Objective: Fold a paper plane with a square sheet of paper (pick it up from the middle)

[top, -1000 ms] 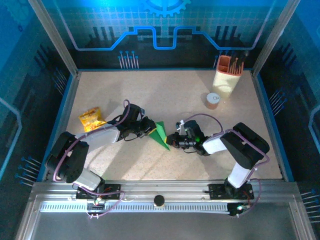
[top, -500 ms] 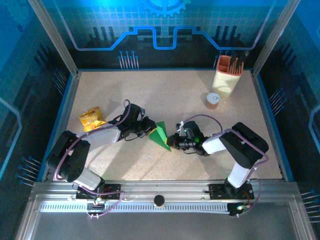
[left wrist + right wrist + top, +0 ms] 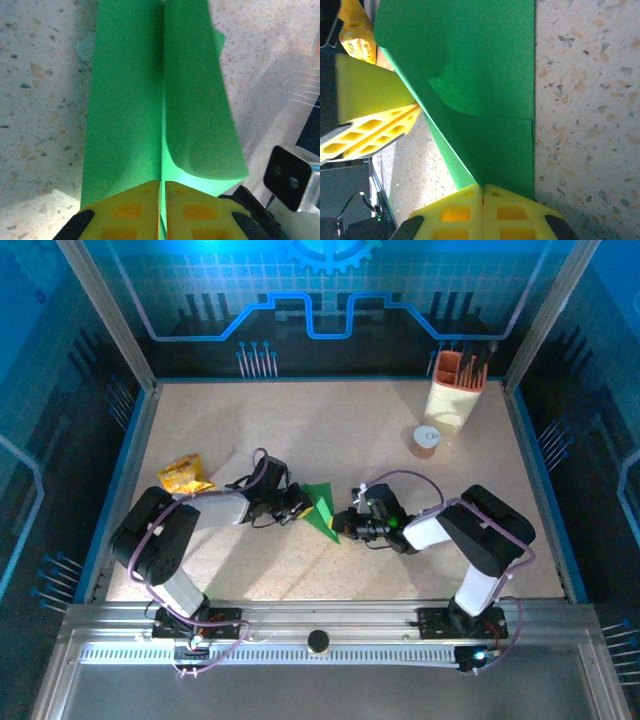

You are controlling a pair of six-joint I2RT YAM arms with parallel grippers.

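The speckled beige table is bearing everything. Near its middle, between the two arms, the green sheet of paper is showing as a narrow pointed wedge rather than a flat square. By my reading the task is running well past halfway: the sheet is already tapering to a point and a straight centre crease is showing in the left wrist view. One flap is bowing up in a soft curve beside that crease, though, so the wings look unpressed and the dart is not looking finished to me.

The paper is thin, matte and plain, with sharp straight edges where it is creased and limp where it is not, so it is likely to buckle if the two holds pull apart unevenly.

The left gripper is pinching the wedge from the left, its yellow latticed fingers closed together with green paper running into the seam. The right gripper is doing the same from the other side, fingers pressed tight on a corner of the sheet.

Well to the left a crinkled yellow-orange snack packet is lying untouched.
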